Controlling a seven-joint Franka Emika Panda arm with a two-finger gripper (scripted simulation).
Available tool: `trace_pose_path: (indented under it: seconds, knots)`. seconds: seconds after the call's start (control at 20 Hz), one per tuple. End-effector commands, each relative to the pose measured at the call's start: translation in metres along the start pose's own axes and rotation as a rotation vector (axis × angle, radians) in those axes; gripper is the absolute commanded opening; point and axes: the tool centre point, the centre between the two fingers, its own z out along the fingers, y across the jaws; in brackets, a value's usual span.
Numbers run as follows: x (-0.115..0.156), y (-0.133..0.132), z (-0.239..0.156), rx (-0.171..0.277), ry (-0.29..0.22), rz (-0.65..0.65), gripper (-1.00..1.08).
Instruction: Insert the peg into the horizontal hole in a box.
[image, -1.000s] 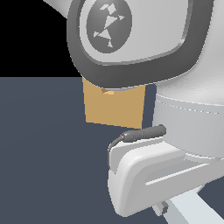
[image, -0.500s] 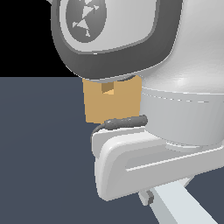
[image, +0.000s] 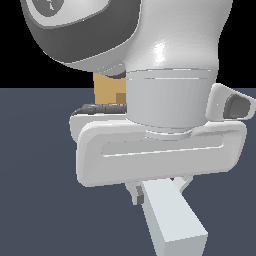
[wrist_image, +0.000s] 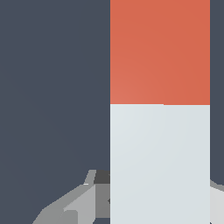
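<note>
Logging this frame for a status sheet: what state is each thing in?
peg: held at its grey part, red end out of the hole
gripper: jaws shut on the peg
box: mostly hidden behind the arm
hole: empty as far as visible

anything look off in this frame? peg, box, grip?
Nothing stands out. The peg sits straight between the fingers, its red-orange end clean in the wrist view. The box stands upright behind the arm, mostly hidden, and only part of the hole shows. Peg and box are apart; no damage visible.
</note>
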Motion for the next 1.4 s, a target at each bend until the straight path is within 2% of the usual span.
trace_pose_path:
  seconds: [0.0,0.75,1.35]
  knots:
    - [0.008,-0.009,-0.01,-0.005,-0.001,0.037,-1.0]
    - [0.08,-0.069,-0.066,-0.005,0.0,0.303,-1.0]
    - [0.121,-0.089,-0.095,-0.005,-0.001,0.434,-1.0]
